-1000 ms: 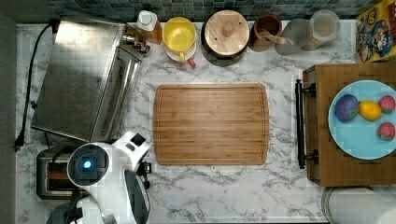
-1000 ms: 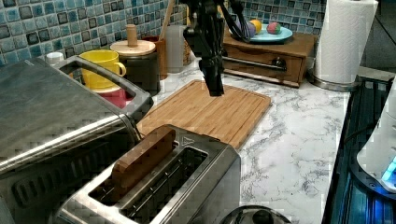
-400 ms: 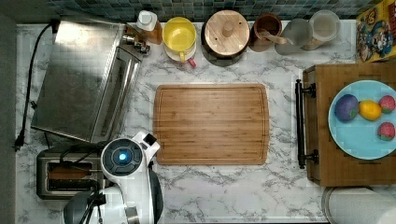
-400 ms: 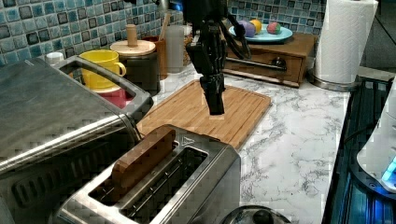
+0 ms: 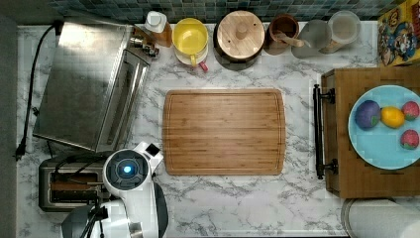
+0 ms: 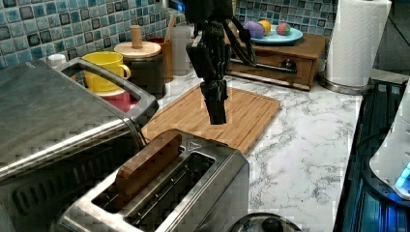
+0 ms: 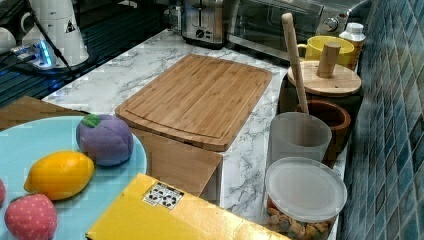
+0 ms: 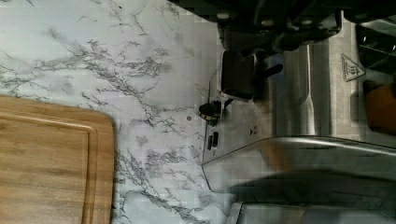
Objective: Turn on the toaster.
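Observation:
The toaster (image 5: 69, 186), a small brushed-steel box, stands at the top view's lower left with a brown slice (image 6: 147, 162) upright in one of its slots. My arm's white wrist (image 5: 128, 171) covers the toaster's right end in the top view. In the left view my gripper (image 6: 216, 113) hangs point-down just past the toaster's far end, fingers together and holding nothing. The wrist view looks down on that steel end face, with its small black knob (image 8: 208, 109). The end face also shows in the right view on the toaster (image 7: 202, 20).
A large steel toaster oven (image 5: 84, 84) stands right behind the toaster. A bamboo cutting board (image 5: 223, 131) lies mid-counter. A yellow mug (image 5: 190, 37) and jars line the back wall. A wooden crate holds a blue plate (image 5: 384, 126) of fruit, and a paper towel roll (image 6: 360, 41) stands nearby.
My gripper has shifted slightly toward the top view's left, staying near the toaster's right end. In the left view the gripper has come lower.

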{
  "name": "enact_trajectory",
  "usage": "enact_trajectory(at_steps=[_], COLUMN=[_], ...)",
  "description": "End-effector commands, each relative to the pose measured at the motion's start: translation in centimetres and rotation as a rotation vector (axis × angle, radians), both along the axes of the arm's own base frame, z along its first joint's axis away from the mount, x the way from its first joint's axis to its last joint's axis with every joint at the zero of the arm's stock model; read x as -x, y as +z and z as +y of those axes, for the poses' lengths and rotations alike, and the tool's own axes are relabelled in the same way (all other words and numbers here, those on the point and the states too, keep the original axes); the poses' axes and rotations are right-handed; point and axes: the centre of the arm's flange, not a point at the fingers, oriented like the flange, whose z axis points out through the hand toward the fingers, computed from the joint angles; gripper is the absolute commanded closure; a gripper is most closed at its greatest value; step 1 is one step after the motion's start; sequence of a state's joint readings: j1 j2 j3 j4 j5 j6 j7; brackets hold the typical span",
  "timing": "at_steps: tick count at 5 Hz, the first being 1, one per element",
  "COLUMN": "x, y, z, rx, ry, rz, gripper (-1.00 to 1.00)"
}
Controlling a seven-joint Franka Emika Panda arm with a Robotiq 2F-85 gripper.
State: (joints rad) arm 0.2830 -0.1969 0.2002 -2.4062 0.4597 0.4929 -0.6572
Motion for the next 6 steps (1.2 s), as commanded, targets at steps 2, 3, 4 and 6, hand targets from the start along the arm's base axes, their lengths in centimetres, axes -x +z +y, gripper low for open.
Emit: enact_trajectory(at_steps=[2,3,4,6], x=[0.3,0.4,0.2,1.8], y=[-1.7,-3.9,-2.6,-9.0], z=[3.0,3.5,3.4,3.3], rx=[0.092,0.086,0.043,0.161], ry=[0.008,-0.001,-0.019,-0.006], rz=[-0.040,0.002,-0.007,0.096], gripper=[1.00,1.00,1.00,1.00])
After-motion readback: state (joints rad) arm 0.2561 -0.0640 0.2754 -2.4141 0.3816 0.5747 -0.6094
